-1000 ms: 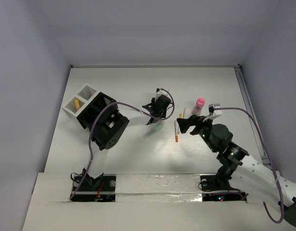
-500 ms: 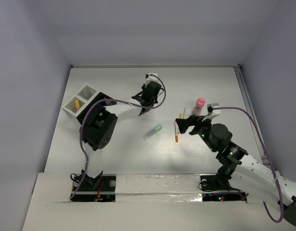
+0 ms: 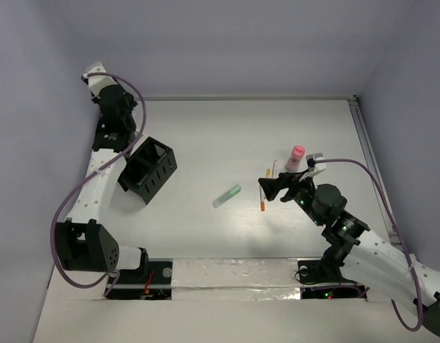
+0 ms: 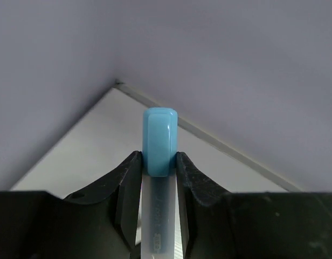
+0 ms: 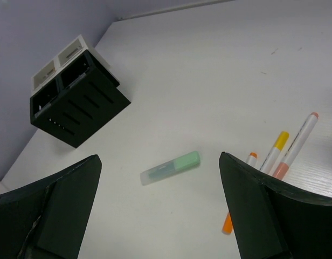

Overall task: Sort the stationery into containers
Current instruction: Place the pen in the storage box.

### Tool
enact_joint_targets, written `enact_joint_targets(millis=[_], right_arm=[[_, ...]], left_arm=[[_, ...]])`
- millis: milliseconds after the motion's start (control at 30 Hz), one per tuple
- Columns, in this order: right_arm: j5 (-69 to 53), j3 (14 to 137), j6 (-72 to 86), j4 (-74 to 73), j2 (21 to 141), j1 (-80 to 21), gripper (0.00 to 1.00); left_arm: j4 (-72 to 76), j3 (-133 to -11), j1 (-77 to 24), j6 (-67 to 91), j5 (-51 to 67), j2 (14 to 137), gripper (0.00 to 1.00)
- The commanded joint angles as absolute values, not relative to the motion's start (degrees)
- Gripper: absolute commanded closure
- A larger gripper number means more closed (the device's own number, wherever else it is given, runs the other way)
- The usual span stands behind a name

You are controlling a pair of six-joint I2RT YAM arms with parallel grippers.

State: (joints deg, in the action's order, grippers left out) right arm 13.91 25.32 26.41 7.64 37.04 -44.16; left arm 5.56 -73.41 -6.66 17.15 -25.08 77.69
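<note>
Starting at the left, we see the left arm stretched up along the left edge of the table toward the far left corner. Its wrist view shows the left gripper clenched on a blue marker. Both fingers press the sides of the blue cap, and the clear barrel runs down between them. The marker is held in the air, with the table corner and walls behind it.

Just right of that arm the black slotted organiser stands on the table. In the right wrist view two white mesh cups sit against its far side; we cannot make them out from overhead, where the arm covers that spot.

Near the middle of the table a green marker lies flat and alone, well apart from the organiser. Right of it lie three thin white pens close together: an orange-ended pen, a yellow-ended pen and an orange-tipped pen. A small pink cup stands upright just beyond them.

The right gripper hangs above the table just beside the pens, its jaws spread wide and holding nothing. Between its fingers we see the green marker lying on the table.
</note>
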Motion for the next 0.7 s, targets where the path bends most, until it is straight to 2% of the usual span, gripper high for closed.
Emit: enact_joint_targets(millis=[0, 167, 433, 667], right_arm=[[12.22, 25.93, 26.45, 9.76, 35.07, -43.86, 0.04], [12.48, 25.93, 26.46, 9.49, 34.37, -43.86, 0.04], [12.48, 26.1, 26.37, 9.49, 35.95, -43.86, 0.04], [12.92, 25.84, 26.19, 10.02, 35.94, -43.86, 0.04]], left_arm=[[1.93, -69.97, -1.6, 12.67, -26.28, 76.91, 0.79], [10.1, -58.81, 4.13, 12.83, -26.62, 73.91, 0.8], [13.35, -54.49, 5.27, 8.88, -32.68, 77.34, 0.81], [16.52, -54.14, 5.88, 6.07, -33.22, 79.89, 0.82]])
